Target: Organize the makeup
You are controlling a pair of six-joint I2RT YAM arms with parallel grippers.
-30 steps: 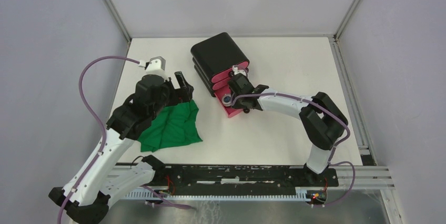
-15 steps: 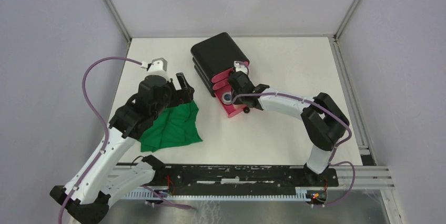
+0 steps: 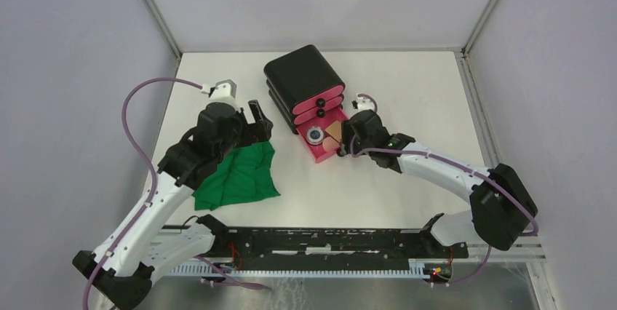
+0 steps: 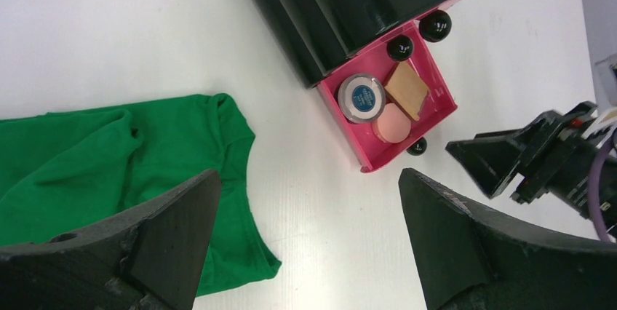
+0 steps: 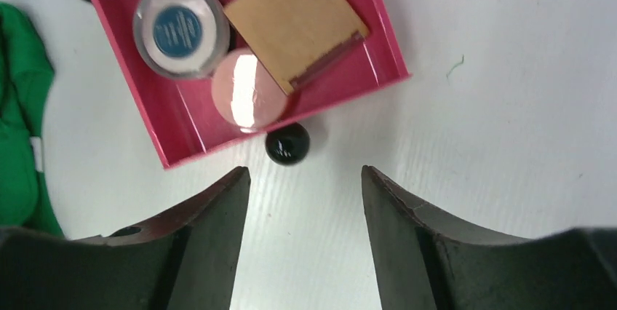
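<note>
The makeup in view lies in the open bottom pink drawer of the black box: a round white-rimmed compact, a tan square pad and a pink round puff. My right gripper is open and empty. It hovers just short of the drawer's black knob, at the drawer's near right corner. To the left of the box, my left gripper hangs open and empty above the table and the edge of the green cloth. It also sees the compact.
The green cloth lies crumpled on the table to the left of the drawer, partly under the left arm. The two upper pink drawers look pushed in. Bare white table lies right of the box, with grey walls around.
My right gripper has drawn back from over the drawer to its near right side and opened. The drawer's contents now show. My left arm has shifted slightly toward the box.
</note>
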